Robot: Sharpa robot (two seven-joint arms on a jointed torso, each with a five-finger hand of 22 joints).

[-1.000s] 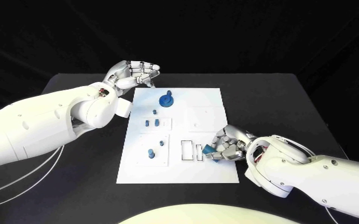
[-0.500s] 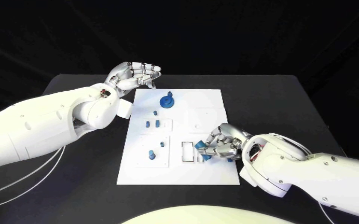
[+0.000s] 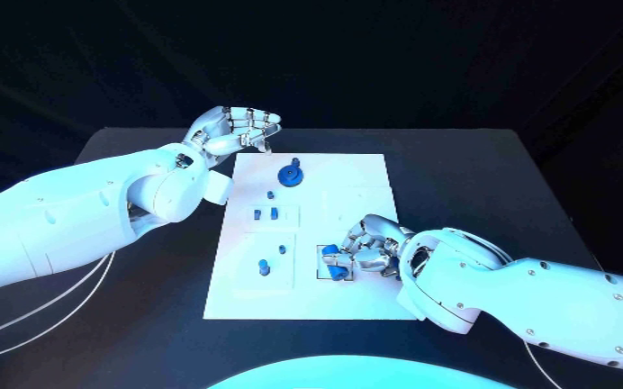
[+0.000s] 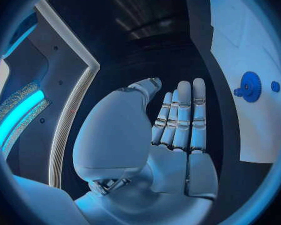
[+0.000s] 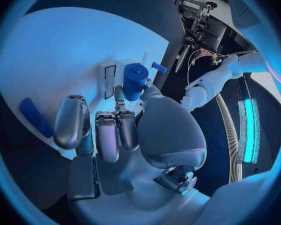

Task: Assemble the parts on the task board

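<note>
Moved: since a second ago, I see my right silver hand (image 3: 367,247) has slid from the near right edge of the flat white plastic task board (image 3: 357,173) to further in, over the two small cut-out slots.
Right hand: it grips a small blue plastic cylinder part (image 5: 135,80) between thumb and fingers (image 5: 109,135), held at the fingertips just above the board.
Blue bits by the hand: in the head view I see blue at the fingertips (image 3: 334,255), right at the slots. I cannot tell if it touches the board.
Flat blue bar (image 5: 35,117): it lies on the board just beside the right hand's outer finger.
Left hand (image 3: 234,131): it hangs past the far left corner of the board, well apart from the right hand. It holds nothing, and its fingers (image 4: 183,116) are straight and close side by side.
Round blue gear part (image 3: 290,173): it sits on the board near the left hand.
Small blue pegs (image 3: 266,214): they stand in the board between the two hands.
</note>
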